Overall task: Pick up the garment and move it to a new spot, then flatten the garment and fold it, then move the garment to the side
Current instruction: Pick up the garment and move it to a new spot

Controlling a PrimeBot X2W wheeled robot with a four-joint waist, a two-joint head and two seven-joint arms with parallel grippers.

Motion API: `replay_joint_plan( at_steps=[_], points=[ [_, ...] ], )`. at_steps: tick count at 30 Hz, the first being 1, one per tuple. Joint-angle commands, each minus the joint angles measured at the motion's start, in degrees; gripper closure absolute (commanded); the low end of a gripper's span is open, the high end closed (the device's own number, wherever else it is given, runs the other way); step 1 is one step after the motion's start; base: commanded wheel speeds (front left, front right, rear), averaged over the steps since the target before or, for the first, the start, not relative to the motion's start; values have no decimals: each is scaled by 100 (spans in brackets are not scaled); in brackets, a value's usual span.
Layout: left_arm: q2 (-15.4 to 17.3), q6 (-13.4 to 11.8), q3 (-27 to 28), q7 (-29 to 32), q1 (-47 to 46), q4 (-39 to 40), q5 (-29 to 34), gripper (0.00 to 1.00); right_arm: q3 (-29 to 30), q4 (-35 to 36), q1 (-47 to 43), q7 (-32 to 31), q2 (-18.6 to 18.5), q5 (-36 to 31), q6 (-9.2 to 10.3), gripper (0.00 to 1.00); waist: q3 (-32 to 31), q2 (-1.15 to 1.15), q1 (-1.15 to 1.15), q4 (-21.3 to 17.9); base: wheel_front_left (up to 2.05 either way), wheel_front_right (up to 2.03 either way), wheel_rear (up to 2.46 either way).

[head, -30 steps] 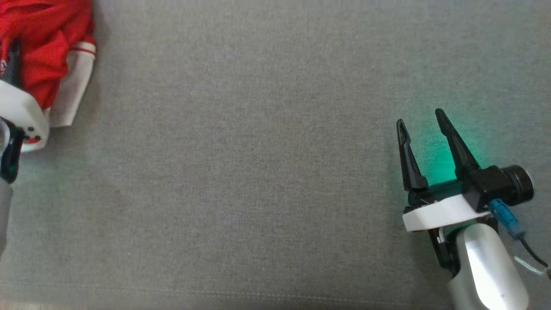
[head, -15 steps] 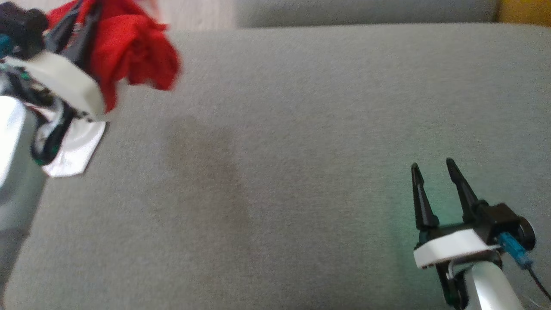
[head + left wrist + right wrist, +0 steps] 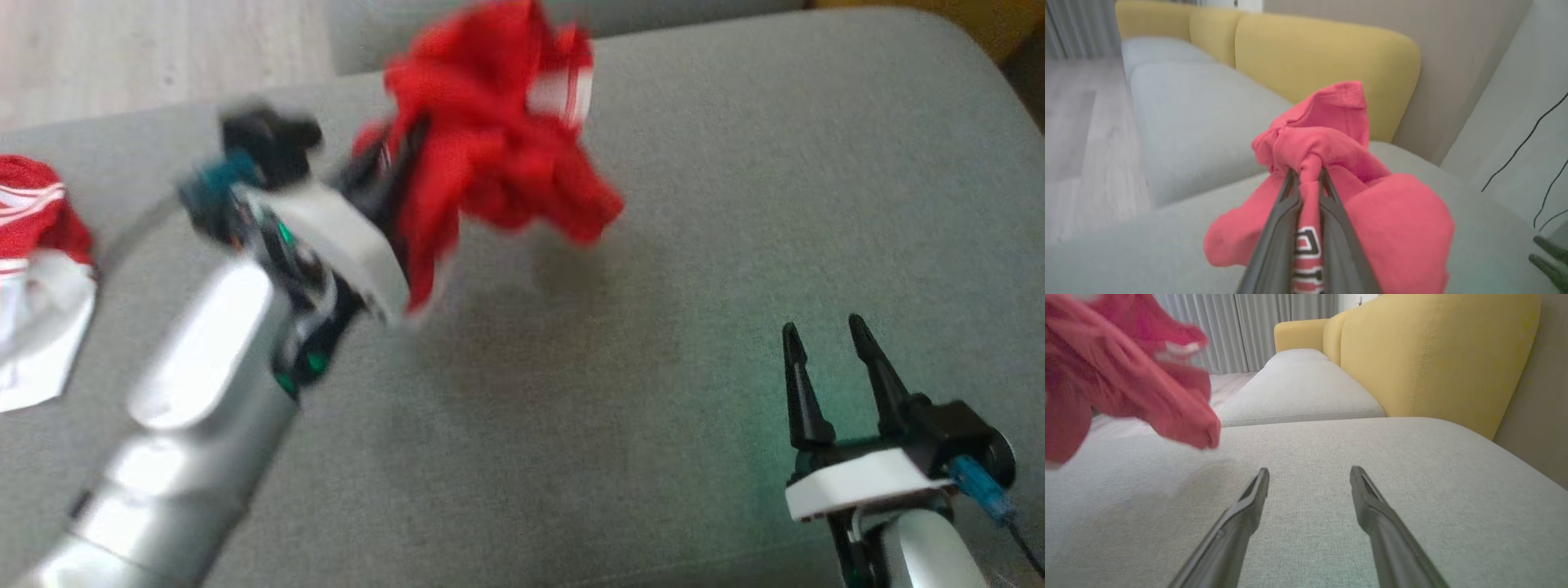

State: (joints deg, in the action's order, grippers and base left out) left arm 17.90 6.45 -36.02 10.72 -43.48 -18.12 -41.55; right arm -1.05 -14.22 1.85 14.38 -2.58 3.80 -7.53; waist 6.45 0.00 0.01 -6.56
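Left gripper (image 3: 1306,176) is clamped on a bunched red garment (image 3: 490,155) and holds it in the air above a grey sofa cushion (image 3: 735,204). Right gripper (image 3: 823,328) sits low over the cushion, fingers spread apart, holding nothing. The pickup looks done. Setting down, flattening, folding and moving aside remain. A second red and white cloth (image 3: 33,269) lies at the cushion's left edge, well apart. The right gripper may crowd the landing spot.
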Motion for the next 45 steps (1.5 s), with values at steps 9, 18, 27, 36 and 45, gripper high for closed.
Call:
replay_joint_plan(
  at_steps=[9,18,27,36,45],
  points=[
    [-51,-294,-362,-1041,471,-2043,710,100,-390,246,551,62,-30,149,4,0,598,0,-1,-430,0,0,0],
    [-317,-334,-405,-2133,331,-3012,897,0,-230,211,476,62,-30,41,4,0,497,0,-1,-188,0,0,0],
    [-500,-481,-92,-2558,731,-2695,823,0,-35,152,334,62,-30,-129,4,0,-165,0,-1,252,0,0,0],
    [-454,-947,746,-2570,2296,-1342,876,0,83,117,-36,62,-30,-176,4,0,-834,0,-1,571,0,0,0],
    [-538,-1245,1465,-2571,3951,-61,1162,0,38,153,-529,62,-30,15,4,0,-1109,0,-1,735,0,0,0]
  ],
)
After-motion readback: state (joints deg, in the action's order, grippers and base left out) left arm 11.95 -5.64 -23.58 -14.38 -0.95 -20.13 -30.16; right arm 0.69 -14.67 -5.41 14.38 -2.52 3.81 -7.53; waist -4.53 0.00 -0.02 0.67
